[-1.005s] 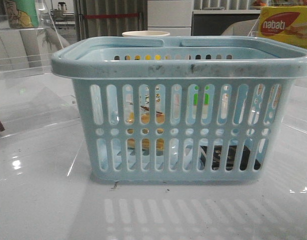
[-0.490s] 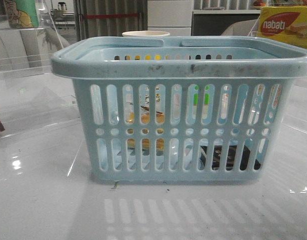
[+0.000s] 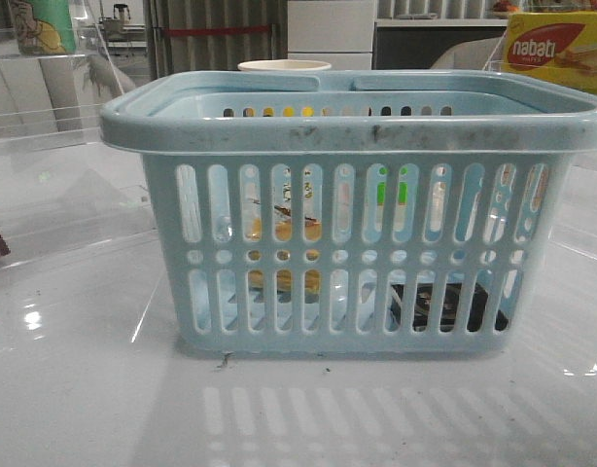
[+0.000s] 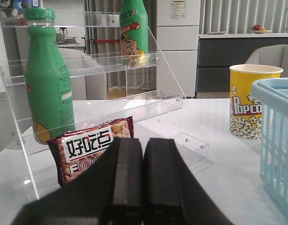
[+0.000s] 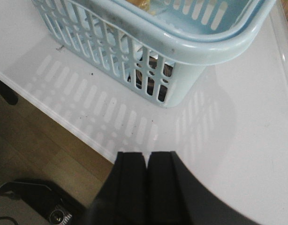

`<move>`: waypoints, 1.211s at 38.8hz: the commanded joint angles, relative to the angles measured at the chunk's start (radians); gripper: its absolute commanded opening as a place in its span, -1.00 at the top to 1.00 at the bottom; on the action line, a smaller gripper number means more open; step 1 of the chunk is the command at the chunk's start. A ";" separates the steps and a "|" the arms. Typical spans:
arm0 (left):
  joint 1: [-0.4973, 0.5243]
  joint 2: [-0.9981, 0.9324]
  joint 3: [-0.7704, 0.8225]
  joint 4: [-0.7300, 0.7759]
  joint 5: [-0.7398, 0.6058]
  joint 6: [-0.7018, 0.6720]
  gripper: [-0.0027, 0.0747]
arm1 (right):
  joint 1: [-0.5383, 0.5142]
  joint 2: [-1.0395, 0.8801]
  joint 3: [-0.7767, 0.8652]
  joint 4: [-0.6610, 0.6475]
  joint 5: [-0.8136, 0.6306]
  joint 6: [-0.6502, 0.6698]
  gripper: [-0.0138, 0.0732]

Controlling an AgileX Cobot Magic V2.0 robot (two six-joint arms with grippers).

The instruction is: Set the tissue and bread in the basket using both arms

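Looking through the slots of the basket [image 3: 352, 219], I find both of my things already inside it. The tissue [image 3: 444, 306] lies flat on the floor at about 4 o'clock from the basket's centre in the front view, its long axis running across, parallel to the near wall. The bread [image 3: 284, 233] sits at about 9 o'clock from centre, higher and seemingly tilted, though the slots hide too much to tell its axis for sure.

From there outward: my right gripper [image 5: 146, 161] hangs off the near right corner of the basket, over the edge of the desk [image 5: 238, 154], with the dark packet showing through the corner slots at its 12 o'clock. That makes my right arm the nearer one to the tissue. My left gripper [image 4: 143, 150] is out on the left side, well apart, with the basket's rim at roughly 3 o'clock; a snack packet [image 4: 87, 150] and a green bottle [image 4: 45, 79] stand just ahead of it.

Both grippers are pressed together, holding nothing. I judge the task done, with only retreating left.
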 commanded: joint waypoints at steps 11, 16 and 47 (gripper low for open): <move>-0.008 -0.017 -0.001 0.000 -0.088 -0.009 0.70 | -0.323 -0.337 0.242 -0.036 -0.514 -0.010 0.56; -0.008 -0.017 -0.001 0.000 -0.088 -0.009 0.70 | -0.416 -0.450 0.367 -0.036 -0.633 -0.010 0.56; -0.008 -0.017 -0.001 0.000 -0.088 -0.009 0.70 | -0.475 -0.558 0.624 -0.025 -0.824 -0.008 0.56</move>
